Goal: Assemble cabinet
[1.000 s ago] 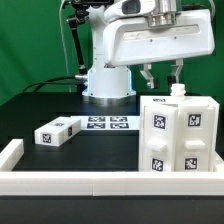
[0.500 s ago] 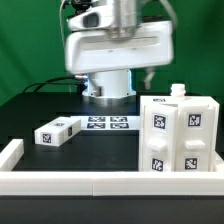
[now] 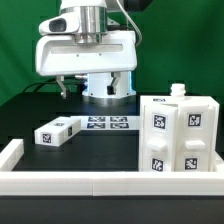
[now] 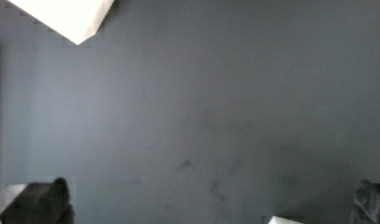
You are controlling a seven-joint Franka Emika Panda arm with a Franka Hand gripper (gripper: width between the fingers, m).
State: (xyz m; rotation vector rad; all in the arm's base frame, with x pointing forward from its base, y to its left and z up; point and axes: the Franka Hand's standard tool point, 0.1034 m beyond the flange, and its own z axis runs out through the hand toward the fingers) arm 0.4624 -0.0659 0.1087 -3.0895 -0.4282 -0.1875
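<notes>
The cabinet body (image 3: pixel 180 135), a white box with tags on its front and a small knob on top, stands on the black table at the exterior view's right. A small white tagged block (image 3: pixel 55 131) lies at the left. My gripper (image 3: pixel 88 90) hangs open and empty above the table's back middle, well left of the cabinet body and above and behind the block. In the wrist view the gripper (image 4: pixel 205 205) shows only its two dark fingertips (image 4: pixel 41 203), far apart over bare black table. A white corner (image 4: pixel 71 15) shows at the frame's edge; I cannot tell which part it is.
The marker board (image 3: pixel 108 123) lies flat in front of the robot base (image 3: pixel 108 85). A low white border rail (image 3: pixel 100 182) runs along the front edge and turns up the left side (image 3: pixel 10 152).
The arm has swung from above the cabinet body at the exterior view's right to the left, and sits slightly lower. The gripper has opened wide and is empty. The parts have not moved.
</notes>
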